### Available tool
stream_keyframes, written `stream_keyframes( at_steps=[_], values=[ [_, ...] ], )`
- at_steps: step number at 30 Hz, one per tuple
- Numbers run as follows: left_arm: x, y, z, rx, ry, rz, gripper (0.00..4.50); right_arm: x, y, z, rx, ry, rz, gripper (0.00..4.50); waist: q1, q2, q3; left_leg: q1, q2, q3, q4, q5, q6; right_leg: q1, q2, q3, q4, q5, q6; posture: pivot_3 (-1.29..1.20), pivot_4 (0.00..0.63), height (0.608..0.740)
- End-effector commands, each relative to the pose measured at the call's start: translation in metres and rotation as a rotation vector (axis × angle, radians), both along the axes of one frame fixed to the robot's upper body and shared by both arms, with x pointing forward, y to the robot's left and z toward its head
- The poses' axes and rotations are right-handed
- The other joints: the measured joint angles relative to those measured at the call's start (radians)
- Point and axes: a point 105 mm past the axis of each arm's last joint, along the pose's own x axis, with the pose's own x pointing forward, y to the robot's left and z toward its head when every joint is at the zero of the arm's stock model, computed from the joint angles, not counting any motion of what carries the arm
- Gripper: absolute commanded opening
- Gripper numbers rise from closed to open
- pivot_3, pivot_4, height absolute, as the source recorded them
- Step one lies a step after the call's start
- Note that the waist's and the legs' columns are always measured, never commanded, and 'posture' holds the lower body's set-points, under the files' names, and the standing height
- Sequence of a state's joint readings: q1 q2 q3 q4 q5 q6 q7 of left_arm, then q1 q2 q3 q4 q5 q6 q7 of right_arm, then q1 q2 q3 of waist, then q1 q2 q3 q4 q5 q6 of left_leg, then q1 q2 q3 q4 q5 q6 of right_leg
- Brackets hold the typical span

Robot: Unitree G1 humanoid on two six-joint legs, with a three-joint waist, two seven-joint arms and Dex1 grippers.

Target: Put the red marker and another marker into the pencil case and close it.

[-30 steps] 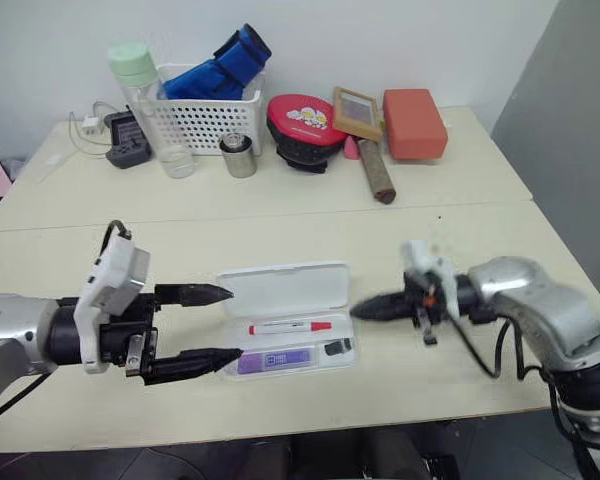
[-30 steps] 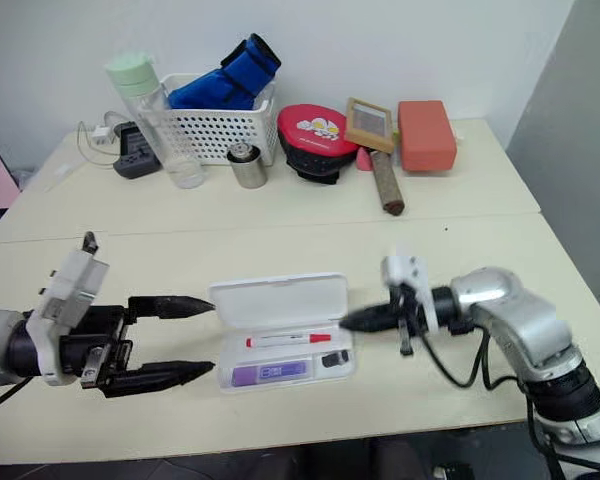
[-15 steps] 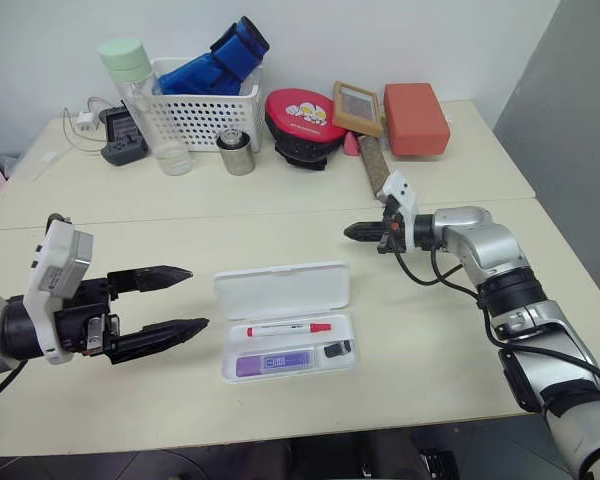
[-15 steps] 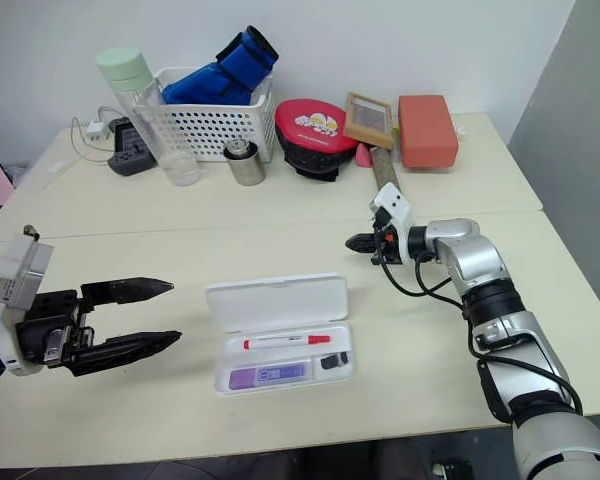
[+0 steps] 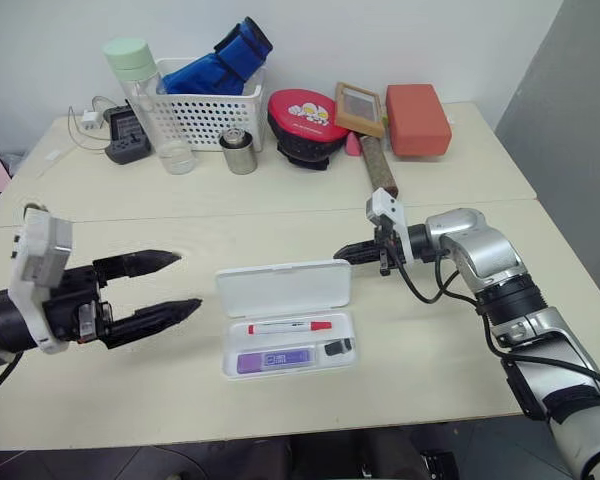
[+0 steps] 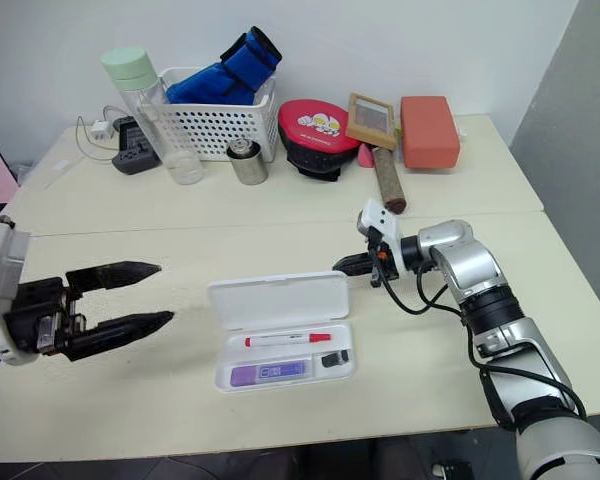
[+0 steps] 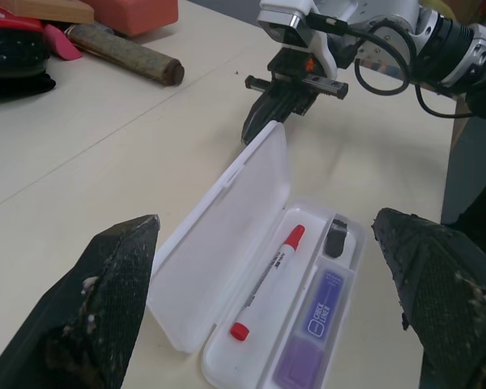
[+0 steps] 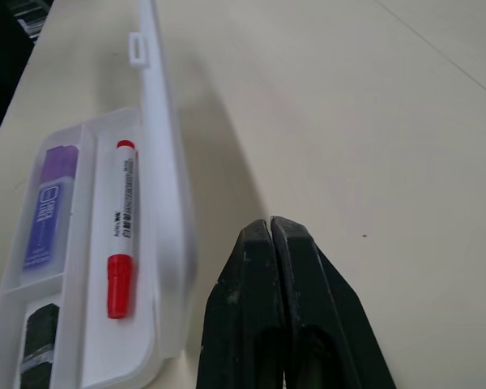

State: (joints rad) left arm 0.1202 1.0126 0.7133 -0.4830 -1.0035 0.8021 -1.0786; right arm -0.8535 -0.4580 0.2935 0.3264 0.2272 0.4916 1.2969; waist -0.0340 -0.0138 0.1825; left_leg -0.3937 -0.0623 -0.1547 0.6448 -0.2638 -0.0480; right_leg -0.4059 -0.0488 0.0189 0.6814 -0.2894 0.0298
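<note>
silver-grey jointed metal arms with black bands at the joints. white box-shaped camera housing on each wrist. black looping cable along the right forearm. small orange-red mark beside the right gripper [image 5: 348,254]. long, tapered, matte-black fingers [image 5: 140,264] on the left gripper [image 5: 185,284], scuffed and speckled near the tips.

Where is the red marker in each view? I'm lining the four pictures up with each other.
Left eye: red marker in the open pencil case, low centre.
Right eye: low centre too.
Left wrist: lower middle, lying diagonally.
Right wrist: left side, lying lengthwise.
Shared landmark: the purple highlighter lying beside it.
</note>
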Motion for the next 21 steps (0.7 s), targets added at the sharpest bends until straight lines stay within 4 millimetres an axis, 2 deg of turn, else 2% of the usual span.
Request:
stream_keyframes(
  at_steps=[1, 10, 16, 21],
  values=[
    [-0.003, 0.000, 0.005, 0.008, -0.026, -0.004, 4.50, -0.012, 0.001, 0.011, 0.010, -0.024, 0.062, 0.03, 0.000, 0.000, 0.000, 0.000, 0.000, 0.000, 0.000, 0.000, 0.000, 0.000, 0.000, 0.000, 0.000, 0.000, 0.000, 0.00, 0.150, 0.740],
    [-0.005, -0.001, 0.004, 0.016, -0.015, -0.022, 4.50, -0.035, 0.002, 0.010, -0.009, -0.031, 0.140, 0.03, 0.001, 0.000, 0.000, 0.000, 0.000, 0.000, 0.000, 0.000, 0.000, 0.000, 0.000, 0.000, 0.000, 0.000, 0.000, 0.00, 0.150, 0.740],
    [-0.011, -0.007, -0.005, 0.036, 0.021, -0.065, 4.50, -0.053, 0.003, -0.001, -0.068, -0.069, 0.200, 0.03, 0.001, 0.000, 0.000, 0.000, 0.000, 0.000, 0.000, 0.000, 0.000, 0.000, 0.000, 0.000, 0.000, 0.000, 0.000, 0.00, 0.150, 0.740],
    [-0.010, -0.009, -0.002, 0.028, 0.013, -0.067, 4.50, -0.042, 0.007, 0.008, -0.029, -0.114, 0.136, 0.03, 0.001, 0.000, 0.000, 0.000, 0.001, -0.001, 0.000, 0.000, -0.001, 0.000, 0.001, 0.000, 0.001, 0.000, -0.001, 0.00, 0.150, 0.740]
  ],
)
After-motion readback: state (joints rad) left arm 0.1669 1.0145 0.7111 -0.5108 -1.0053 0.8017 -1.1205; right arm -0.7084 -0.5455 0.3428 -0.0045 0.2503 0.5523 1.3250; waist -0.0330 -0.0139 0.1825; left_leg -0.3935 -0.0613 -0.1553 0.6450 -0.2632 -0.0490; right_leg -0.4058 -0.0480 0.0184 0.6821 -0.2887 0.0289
